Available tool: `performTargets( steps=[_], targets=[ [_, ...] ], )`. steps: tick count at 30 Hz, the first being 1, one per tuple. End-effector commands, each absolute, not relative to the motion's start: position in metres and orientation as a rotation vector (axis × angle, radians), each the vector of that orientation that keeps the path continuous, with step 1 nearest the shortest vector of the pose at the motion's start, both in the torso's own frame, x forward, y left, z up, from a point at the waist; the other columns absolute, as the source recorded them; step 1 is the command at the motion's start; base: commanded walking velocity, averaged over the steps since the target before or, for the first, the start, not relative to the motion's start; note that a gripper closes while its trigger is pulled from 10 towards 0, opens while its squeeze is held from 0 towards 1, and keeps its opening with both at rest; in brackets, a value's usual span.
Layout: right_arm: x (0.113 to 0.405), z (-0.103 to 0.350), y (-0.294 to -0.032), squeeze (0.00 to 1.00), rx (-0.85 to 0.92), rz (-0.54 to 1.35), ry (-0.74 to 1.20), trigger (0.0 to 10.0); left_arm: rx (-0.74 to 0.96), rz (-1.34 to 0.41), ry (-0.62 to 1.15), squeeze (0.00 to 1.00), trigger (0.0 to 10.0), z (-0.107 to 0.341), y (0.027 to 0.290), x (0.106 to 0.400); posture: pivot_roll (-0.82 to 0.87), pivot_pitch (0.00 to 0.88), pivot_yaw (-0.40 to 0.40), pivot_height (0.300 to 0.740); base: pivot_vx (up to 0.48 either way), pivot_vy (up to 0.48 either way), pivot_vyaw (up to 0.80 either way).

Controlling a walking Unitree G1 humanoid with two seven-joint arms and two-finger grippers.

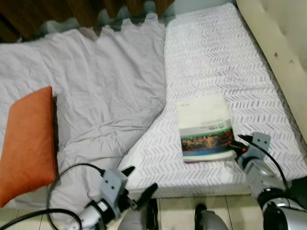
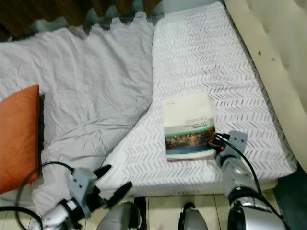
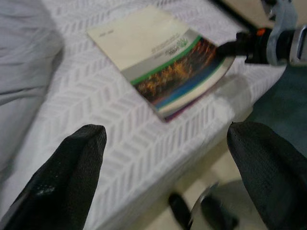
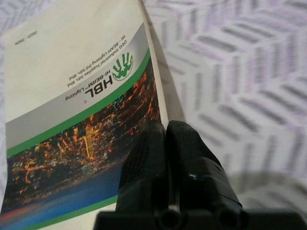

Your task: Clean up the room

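A paperback catalogue (image 1: 204,127) with a cream, green-striped cover and a city-lights photo lies flat on the white patterned sheet (image 1: 216,57), close to the bed's front edge. My right gripper (image 1: 236,143) is shut, its fingertips (image 4: 165,127) pinching the catalogue's (image 4: 72,96) right edge near its front corner. My left gripper (image 1: 139,181) hangs open above the bed's front edge, left of the catalogue (image 3: 163,57), with nothing between its fingers (image 3: 72,167).
A rumpled grey duvet (image 1: 105,86) covers the bed's left half. An orange pillow (image 1: 29,143) lies at the far left. A cream padded headboard (image 1: 278,33) runs along the right. Tiled floor (image 1: 177,206) is below the bed edge.
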State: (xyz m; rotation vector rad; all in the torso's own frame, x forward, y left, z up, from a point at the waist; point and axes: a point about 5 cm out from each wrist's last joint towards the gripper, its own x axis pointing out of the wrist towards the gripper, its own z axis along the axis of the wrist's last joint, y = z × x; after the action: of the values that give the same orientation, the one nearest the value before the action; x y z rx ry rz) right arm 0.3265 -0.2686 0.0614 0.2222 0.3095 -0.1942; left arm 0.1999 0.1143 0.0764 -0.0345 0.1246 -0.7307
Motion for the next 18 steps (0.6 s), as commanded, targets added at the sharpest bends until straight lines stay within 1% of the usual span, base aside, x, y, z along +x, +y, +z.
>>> performTargets(
  steps=[1, 2, 3, 6, 7, 9, 13, 14, 17, 18],
  targets=[
    [0.318, 0.051, -0.272, 0.00, 0.219, -0.221, 0.350, 0.0, -0.015, -0.756, 0.108, 0.00, 10.0, 0.071, 0.110, 0.197, 0.09, 0.424, 0.136, 0.740, 0.000, 0.000, 0.00],
    [0.320, 0.055, -0.275, 0.00, 0.216, -0.222, 0.336, 0.0, -0.009, -0.739, 0.070, 0.00, 10.0, 0.069, 0.105, 0.202, 0.05, 0.447, 0.114, 0.740, 0.000, 0.000, 0.00],
    [0.321, 0.059, -0.277, 0.00, 0.218, -0.228, 0.318, 0.0, -0.012, -0.721, 0.075, 0.00, 10.0, 0.061, 0.104, 0.205, 0.02, 0.470, 0.102, 0.740, 0.000, 0.000, 0.00],
    [0.324, 0.066, -0.281, 0.00, 0.220, -0.239, 0.281, 0.0, -0.005, -0.712, 0.075, 0.00, 10.0, 0.047, 0.099, 0.208, -0.01, 0.491, 0.086, 0.740, 0.000, 0.000, 0.00],
    [0.325, 0.068, -0.283, 0.00, 0.224, -0.242, 0.269, 0.0, -0.007, -0.720, 0.071, 0.00, 10.0, 0.046, 0.096, 0.208, -0.05, 0.520, 0.069, 0.740, 0.000, 0.000, 0.00],
    [0.328, 0.070, -0.278, 0.00, 0.269, -0.210, 0.247, 0.0, -0.045, -0.737, 0.084, 0.00, 10.0, 0.035, 0.084, 0.213, -0.07, 0.541, 0.058, 0.740, 0.000, 0.000, 0.00],
    [0.330, 0.068, -0.270, 0.00, 0.306, -0.173, 0.257, 0.0, -0.074, -0.754, 0.082, 0.00, 10.0, 0.032, 0.075, 0.217, -0.08, 0.557, 0.051, 0.740, 0.000, 0.000, 0.00],
    [0.329, 0.063, -0.263, 0.00, 0.314, -0.143, 0.288, 3.4, -0.074, -0.752, 0.086, 0.00, 10.0, 0.031, 0.072, 0.223, -0.08, 0.561, 0.056, 0.740, 0.000, 0.000, 0.00],
    [0.329, 0.060, -0.259, 0.00, 0.306, -0.126, 0.307, 3.4, -0.073, -0.741, 0.082, 0.00, 10.0, 0.032, 0.071, 0.227, -0.08, 0.561, 0.056, 0.740, 0.000, 0.000, 0.00],
    [0.329, 0.059, -0.258, 0.00, 0.305, -0.114, 0.313, 0.0, -0.069, -0.737, 0.071, 0.00, 10.0, 0.033, 0.072, 0.230, -0.07, 0.557, 0.063, 0.740, 0.000, 0.000, 0.00]
  ],
)
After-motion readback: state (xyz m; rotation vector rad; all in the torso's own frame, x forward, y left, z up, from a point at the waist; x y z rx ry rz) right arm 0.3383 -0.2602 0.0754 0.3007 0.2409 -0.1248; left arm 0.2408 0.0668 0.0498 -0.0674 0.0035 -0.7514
